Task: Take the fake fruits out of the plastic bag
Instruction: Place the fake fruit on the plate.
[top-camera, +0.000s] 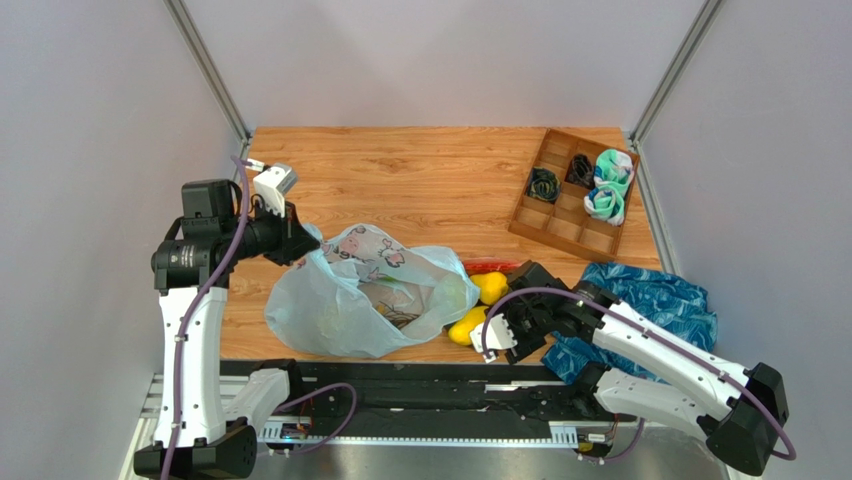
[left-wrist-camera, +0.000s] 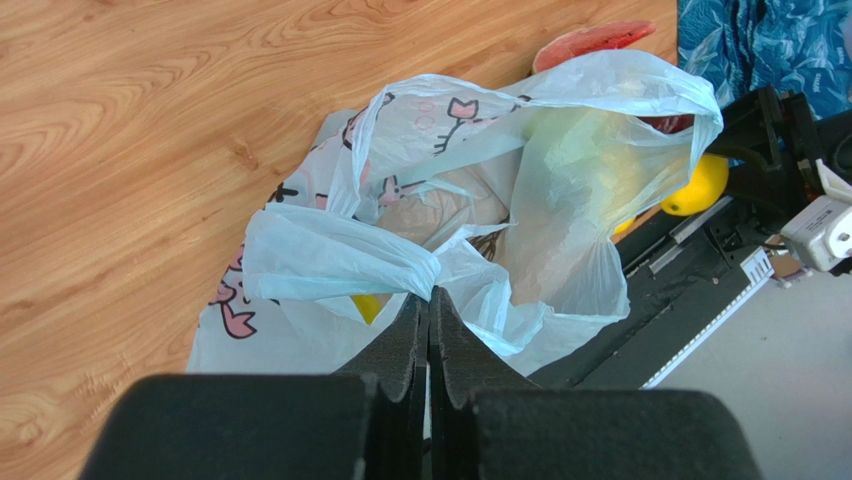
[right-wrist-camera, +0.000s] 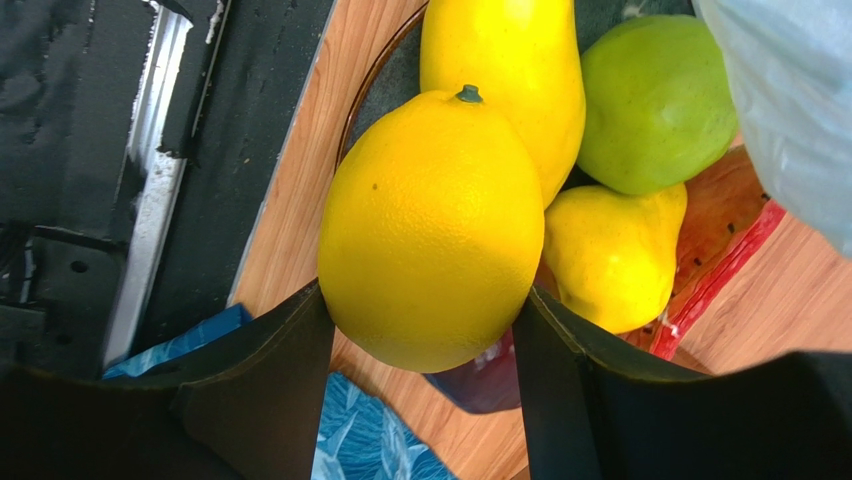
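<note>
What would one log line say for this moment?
left gripper: shut on plastic bag | right gripper: shut on lemon

Yellows, green and red against pale blue plastic and orange-brown wood.

Between the black fingers of the right gripper (right-wrist-camera: 425, 320) is a bright yellow lemon (right-wrist-camera: 430, 230) with a dark green stem nub. Just past its fingertips are a yellow mango (right-wrist-camera: 515, 70), a plain green pear (right-wrist-camera: 655, 100), a small yellow fruit (right-wrist-camera: 610, 255) and a red watermelon slice (right-wrist-camera: 725, 215) speckled with dark seeds. The plastic bag (left-wrist-camera: 570, 190) at the tips of the black left gripper (left-wrist-camera: 430, 315) is translucent pale blue-white, printed with pink and brown cartoon figures, and yellow shows dimly through it. Close under the right gripper's fingers, the cloth (right-wrist-camera: 370, 445) is blue with a lighter leaf pattern. The table (top-camera: 420, 170) is orange-brown wood grain.
</note>
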